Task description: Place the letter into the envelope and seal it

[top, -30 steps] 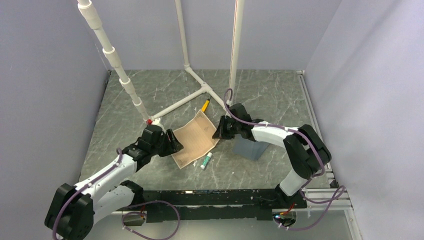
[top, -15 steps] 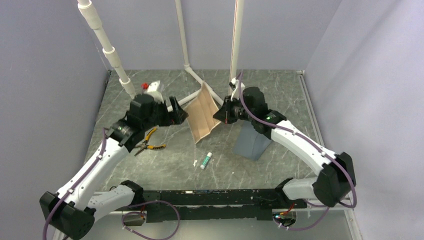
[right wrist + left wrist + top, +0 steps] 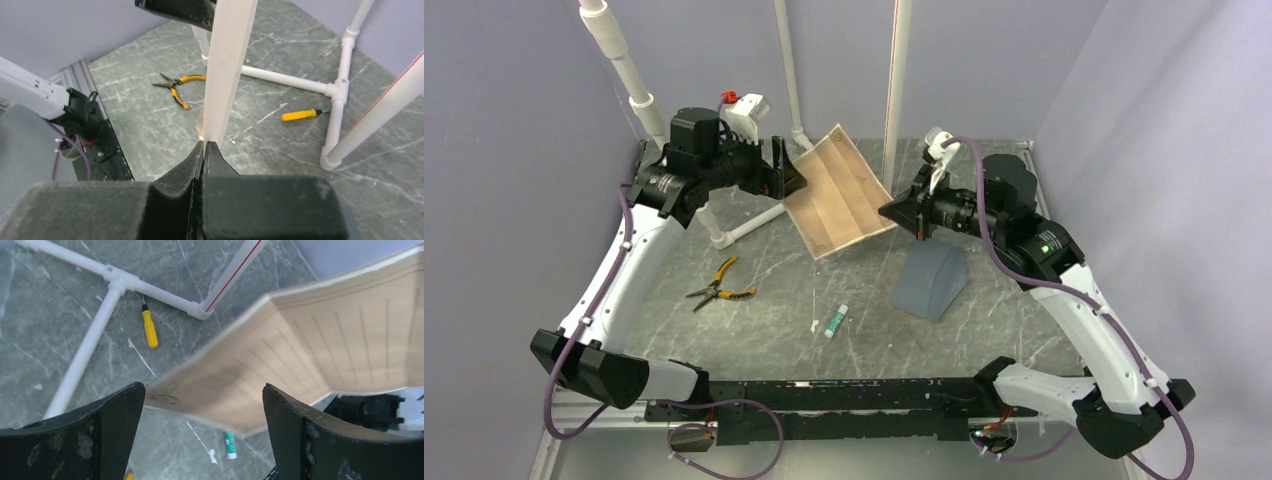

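My left end effector point(image 3: 792, 180) stands spread wide and holds nothing, its jaws either side of the left corner of the letter point(image 3: 839, 192). The letter hangs tilted in the air, its right edge pinched by my right end effector point(image 3: 892, 212), which is closed tight on it. Bare bench point(image 3: 774, 300) lies under the letter. The pliers point(image 3: 719, 291) lie down-left of it and the envelope point(image 3: 932, 282) down-right, both well apart from its edges.

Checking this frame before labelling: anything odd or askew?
Yes. The letter is in the air, bowed and tilted, pinched at one edge only by the right claw; the left claw is open beside it. The envelope lies humped, not flat.
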Tool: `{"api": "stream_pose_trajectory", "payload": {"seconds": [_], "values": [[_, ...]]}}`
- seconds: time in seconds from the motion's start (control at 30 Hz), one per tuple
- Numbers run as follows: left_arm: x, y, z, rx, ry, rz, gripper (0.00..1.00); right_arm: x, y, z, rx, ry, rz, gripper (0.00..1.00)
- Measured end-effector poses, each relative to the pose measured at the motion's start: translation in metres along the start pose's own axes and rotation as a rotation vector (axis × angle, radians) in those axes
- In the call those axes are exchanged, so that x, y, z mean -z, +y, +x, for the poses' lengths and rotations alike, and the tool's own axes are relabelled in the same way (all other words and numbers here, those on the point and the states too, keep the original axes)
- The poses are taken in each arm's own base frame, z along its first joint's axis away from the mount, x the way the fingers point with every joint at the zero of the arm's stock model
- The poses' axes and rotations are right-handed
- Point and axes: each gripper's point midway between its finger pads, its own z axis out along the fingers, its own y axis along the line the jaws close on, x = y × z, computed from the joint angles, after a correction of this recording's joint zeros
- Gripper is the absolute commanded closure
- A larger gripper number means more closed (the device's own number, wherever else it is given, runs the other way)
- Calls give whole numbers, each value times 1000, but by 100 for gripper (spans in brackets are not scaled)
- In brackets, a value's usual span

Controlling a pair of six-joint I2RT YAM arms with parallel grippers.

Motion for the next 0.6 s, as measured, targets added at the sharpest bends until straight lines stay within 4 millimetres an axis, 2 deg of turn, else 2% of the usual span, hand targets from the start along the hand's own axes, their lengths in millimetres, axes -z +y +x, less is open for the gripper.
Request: {"api": "stream_pose_trajectory", "payload": {"seconds": [0.1, 0.3, 0.43, 0.6], "values": [[1, 5, -1, -49, 5, 19, 7, 13, 3, 3, 39, 14, 3, 100], [3, -17, 3, -165, 18, 174, 10, 34, 11, 4, 89, 15, 3, 100], [6, -33, 4, -238, 11, 284, 17, 36, 13, 3, 107, 14, -4, 100], [13, -45, 14, -300, 2, 377, 35, 38, 18, 3, 122, 9, -32, 100]]}}
